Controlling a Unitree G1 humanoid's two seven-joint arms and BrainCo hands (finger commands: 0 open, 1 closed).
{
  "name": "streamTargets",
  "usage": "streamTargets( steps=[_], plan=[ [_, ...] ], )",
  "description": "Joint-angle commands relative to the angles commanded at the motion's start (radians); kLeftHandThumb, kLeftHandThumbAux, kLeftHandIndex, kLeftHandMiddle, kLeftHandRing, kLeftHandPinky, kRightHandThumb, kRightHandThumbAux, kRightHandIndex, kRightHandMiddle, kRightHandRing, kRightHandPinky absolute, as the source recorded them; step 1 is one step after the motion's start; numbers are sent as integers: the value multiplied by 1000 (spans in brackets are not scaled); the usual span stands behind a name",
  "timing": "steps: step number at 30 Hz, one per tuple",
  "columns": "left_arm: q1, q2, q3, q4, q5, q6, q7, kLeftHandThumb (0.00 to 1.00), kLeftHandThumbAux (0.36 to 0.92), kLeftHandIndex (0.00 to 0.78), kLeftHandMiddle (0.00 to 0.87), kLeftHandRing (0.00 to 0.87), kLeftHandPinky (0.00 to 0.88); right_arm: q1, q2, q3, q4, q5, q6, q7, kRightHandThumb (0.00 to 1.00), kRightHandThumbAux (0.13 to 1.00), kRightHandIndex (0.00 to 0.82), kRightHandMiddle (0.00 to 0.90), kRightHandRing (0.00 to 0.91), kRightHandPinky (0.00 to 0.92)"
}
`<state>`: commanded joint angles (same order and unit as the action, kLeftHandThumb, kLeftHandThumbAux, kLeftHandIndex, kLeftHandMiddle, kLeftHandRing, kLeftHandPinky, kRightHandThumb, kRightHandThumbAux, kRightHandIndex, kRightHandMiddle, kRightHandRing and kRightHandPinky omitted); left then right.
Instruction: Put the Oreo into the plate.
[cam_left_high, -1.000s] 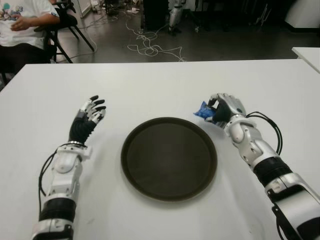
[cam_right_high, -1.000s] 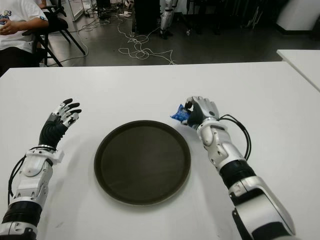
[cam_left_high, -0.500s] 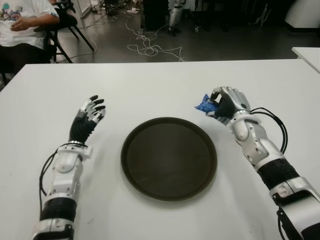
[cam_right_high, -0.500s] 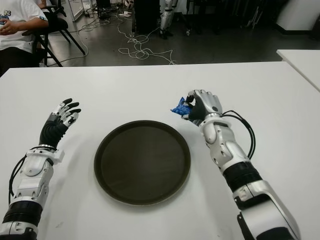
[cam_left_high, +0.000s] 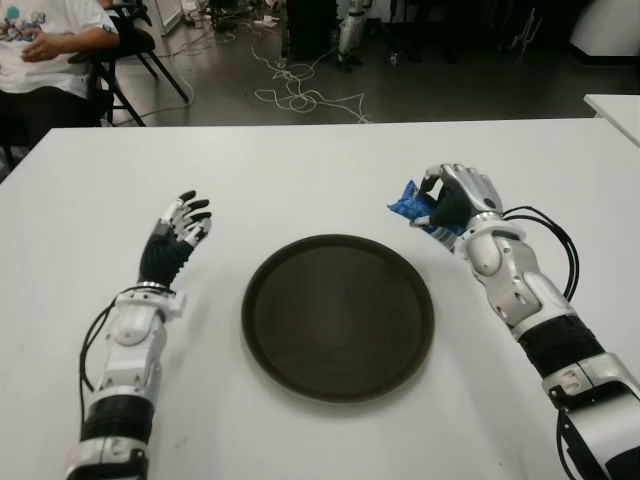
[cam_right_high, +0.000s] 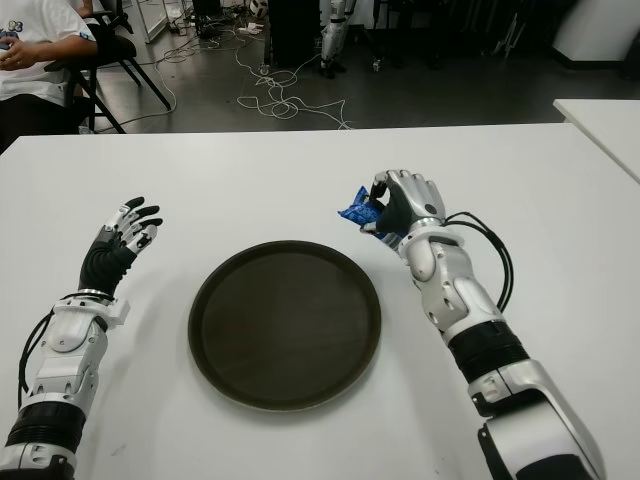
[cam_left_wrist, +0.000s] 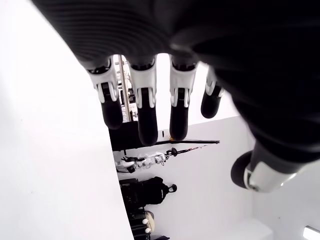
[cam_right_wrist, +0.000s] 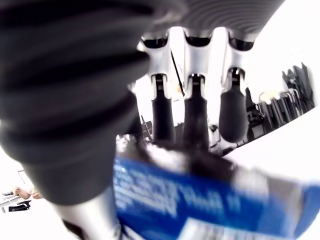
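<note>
Right hand (cam_left_high: 455, 197) grips Oreo (cam_left_high: 409, 205) (beside plate (cam_left_high: 338, 316) rim).

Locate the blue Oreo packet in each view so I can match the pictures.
Left eye view: blue Oreo packet in the right hand, just beyond the round dark plate's far right rim.
Right eye view: same spot.
Left wrist view: not in it.
Right wrist view: fills the foreground, under the fingers.
Shared landmark: the plate.
</note>
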<state>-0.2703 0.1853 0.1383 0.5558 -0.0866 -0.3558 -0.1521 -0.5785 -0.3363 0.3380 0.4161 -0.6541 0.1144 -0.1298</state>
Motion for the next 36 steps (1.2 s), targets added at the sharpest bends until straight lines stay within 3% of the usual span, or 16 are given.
streamTargets(
  steps=[15, 23, 30, 36],
  plan=[
    [-15, 8, -2, 43, 7, -36, -8, 231, 554, 79, 169, 156, 127, -14, 35, 15, -125, -30, 26, 50, 79, 910, 626, 761, 770, 754],
    [-31, 16, -5, 84, 23, -76, -1, 213, 556, 92, 180, 167, 146, -25, 97, 62, -173, -66, 55, 78, 71, 909, 641, 762, 777, 764],
    [-13, 5, -15, 25, 41, -63, 17, 182, 568, 82, 178, 166, 144, 1, 143, 103, -250, -66, 75, 131, 97, 909, 635, 761, 776, 767],
    [-3, 0, -13, 12, 35, -54, 12, 189, 551, 72, 163, 153, 136, -7, 171, 130, -248, -65, 66, 157, 37, 924, 652, 771, 784, 768]
  ],
)
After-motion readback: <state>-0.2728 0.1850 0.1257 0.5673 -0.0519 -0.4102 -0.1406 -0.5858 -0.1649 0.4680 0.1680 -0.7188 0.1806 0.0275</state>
